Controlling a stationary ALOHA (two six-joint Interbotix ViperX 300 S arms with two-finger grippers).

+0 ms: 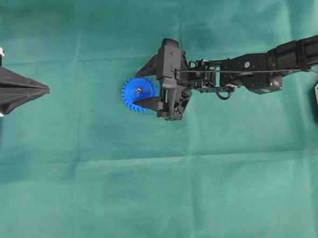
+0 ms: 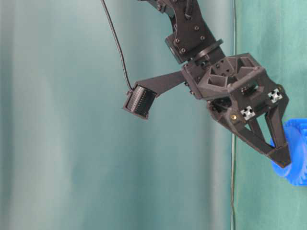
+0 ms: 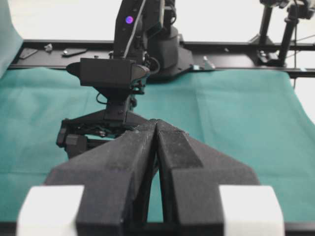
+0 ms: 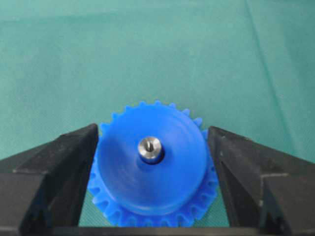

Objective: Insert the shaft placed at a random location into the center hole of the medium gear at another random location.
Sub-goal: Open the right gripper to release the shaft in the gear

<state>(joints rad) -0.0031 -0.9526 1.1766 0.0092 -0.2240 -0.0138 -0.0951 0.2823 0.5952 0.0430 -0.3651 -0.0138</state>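
Now, with the shaft [image 4: 150,149] seated in the medium gear [image 4: 152,167], the spread right gripper [image 4: 152,162] should lift straight off without brushing its teeth.

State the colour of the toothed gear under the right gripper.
Bright blue. The medium gear shows best in the right wrist view, between the open right gripper fingers.

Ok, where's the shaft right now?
The shaft stands in the middle of the medium gear, between the open fingers of the right end effector. Overhead, that is left of centre on the green cloth.
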